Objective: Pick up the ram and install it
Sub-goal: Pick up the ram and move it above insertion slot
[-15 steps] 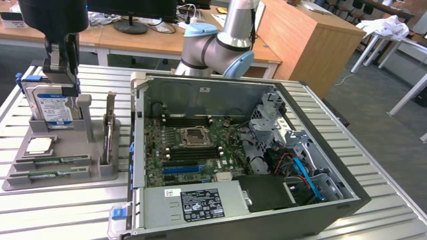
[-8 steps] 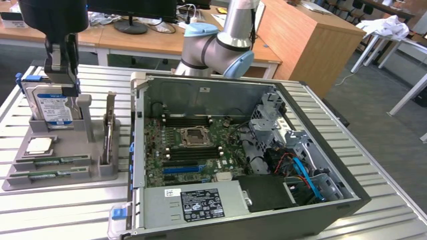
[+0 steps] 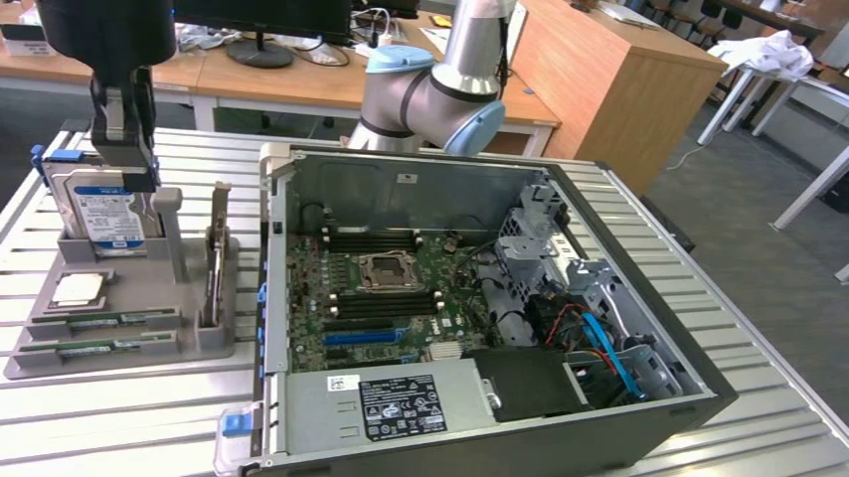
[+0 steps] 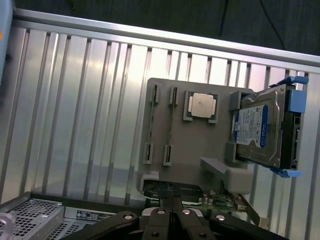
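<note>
Two green ram sticks (image 3: 109,320) stand on their long edges in slots at the front of a grey holder (image 3: 199,343), on the exterior view's left. The wrist view shows them edge-on as thin lines (image 4: 171,125) in the holder (image 4: 200,145). My gripper (image 3: 130,181) hangs over the back of the holder, by the hard drive, well above the ram. Its dark fingers (image 4: 161,220) are pressed together with nothing between them. The open computer case (image 3: 637,248) stands on the exterior view's right, its green motherboard (image 3: 385,298) exposed.
The holder also carries a blue-labelled hard drive (image 3: 103,204) standing upright, a square silver processor chip (image 3: 78,288) and a tall upright expansion card (image 3: 217,253). Everything stands on a ribbed metal table (image 3: 133,417). The arm's base (image 3: 438,89) rises behind the case.
</note>
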{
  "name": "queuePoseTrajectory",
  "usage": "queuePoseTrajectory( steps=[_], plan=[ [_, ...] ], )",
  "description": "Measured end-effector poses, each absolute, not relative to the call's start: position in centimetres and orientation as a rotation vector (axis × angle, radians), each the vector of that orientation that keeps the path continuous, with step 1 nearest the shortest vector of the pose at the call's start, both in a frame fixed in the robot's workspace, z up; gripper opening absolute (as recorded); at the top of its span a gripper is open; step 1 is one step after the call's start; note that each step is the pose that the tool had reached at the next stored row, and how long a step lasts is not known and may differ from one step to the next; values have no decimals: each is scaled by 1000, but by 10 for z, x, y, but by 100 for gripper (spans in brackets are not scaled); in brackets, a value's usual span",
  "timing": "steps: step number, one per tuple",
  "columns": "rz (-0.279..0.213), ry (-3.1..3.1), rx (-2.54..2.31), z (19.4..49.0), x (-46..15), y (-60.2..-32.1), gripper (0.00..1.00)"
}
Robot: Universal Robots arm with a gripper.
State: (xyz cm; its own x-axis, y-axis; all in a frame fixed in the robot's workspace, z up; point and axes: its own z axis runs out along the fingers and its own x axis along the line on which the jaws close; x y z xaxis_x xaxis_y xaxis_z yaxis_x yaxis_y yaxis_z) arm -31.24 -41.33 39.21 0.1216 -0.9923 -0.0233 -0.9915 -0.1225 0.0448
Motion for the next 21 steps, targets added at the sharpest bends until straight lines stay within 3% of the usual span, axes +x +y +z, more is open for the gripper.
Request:
queuePoseTrajectory(
  steps=[7, 9, 11, 12, 21],
  plan=[
    [-74, -2069, 2339, 392, -312, -413, 11],
    [-74, -2069, 2339, 392, -312, -414, 23],
    [-74, -2069, 2339, 392, -312, -414, 23],
    [-74, -2069, 2339, 392, -312, -414, 30],
    [-71, -2109, 2301, 390, -315, -414, 30]
  ],
)
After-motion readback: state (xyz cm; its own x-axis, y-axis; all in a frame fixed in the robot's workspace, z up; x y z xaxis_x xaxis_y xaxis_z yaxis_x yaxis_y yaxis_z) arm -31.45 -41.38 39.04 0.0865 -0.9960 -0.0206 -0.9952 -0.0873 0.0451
